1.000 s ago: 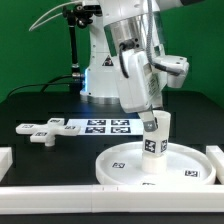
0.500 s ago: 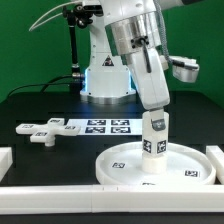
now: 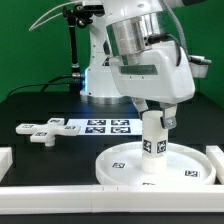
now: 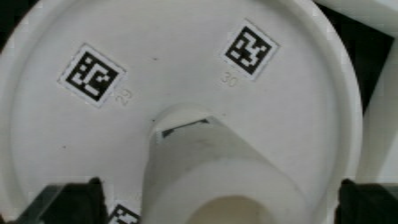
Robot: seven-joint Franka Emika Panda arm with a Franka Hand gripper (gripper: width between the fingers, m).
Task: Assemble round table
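Now that the gripper (image 3: 152, 118) has let go and turned, its jaws stand wide on either side of the leg (image 3: 153, 138), gripping nothing. Between them the leg stands upright at the disc's (image 3: 120, 165) centre, apparently seated. Beyond lie the black table (image 3: 40, 105) and the base (image 3: 40, 130).

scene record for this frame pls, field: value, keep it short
disc: round table top, flat on the table inside the border rails
leg: cylindrical leg standing upright at the disc's centre
base: cross-shaped base piece lying loose at the exterior view's left, beside the marker board
gripper: gripper open, fingers either side of the leg's top, not clamped
assembly: leg on disc, base not yet attached
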